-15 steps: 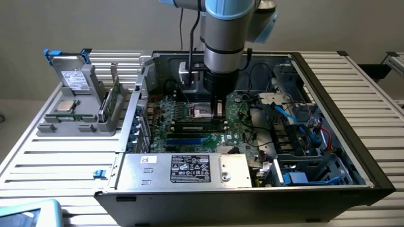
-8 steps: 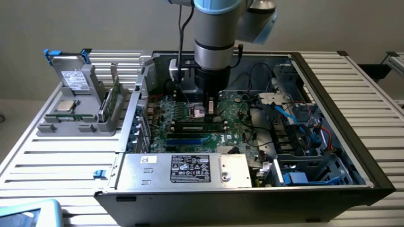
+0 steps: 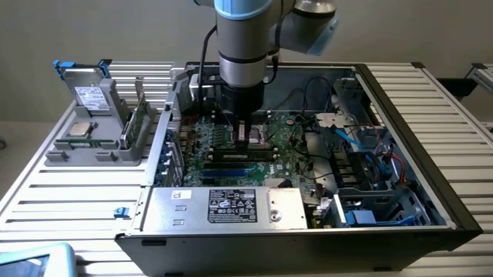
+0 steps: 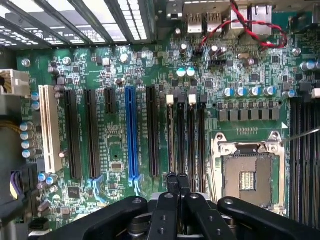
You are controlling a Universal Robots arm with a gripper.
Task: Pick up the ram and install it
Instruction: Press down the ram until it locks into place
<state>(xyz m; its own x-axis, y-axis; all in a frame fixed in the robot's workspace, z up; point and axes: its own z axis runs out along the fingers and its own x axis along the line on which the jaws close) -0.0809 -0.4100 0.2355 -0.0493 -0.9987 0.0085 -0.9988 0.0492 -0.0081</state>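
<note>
Tool (image 4: 178, 181) shut over memory slots — ram (image 3: 243, 153) apparently seated just below.

The ram (image 3: 133, 126) is a long, thin green circuit-board stick. It stands on one long edge in a memory slot of the motherboard. It sits inside the open computer case (image 3: 431, 190).
</note>
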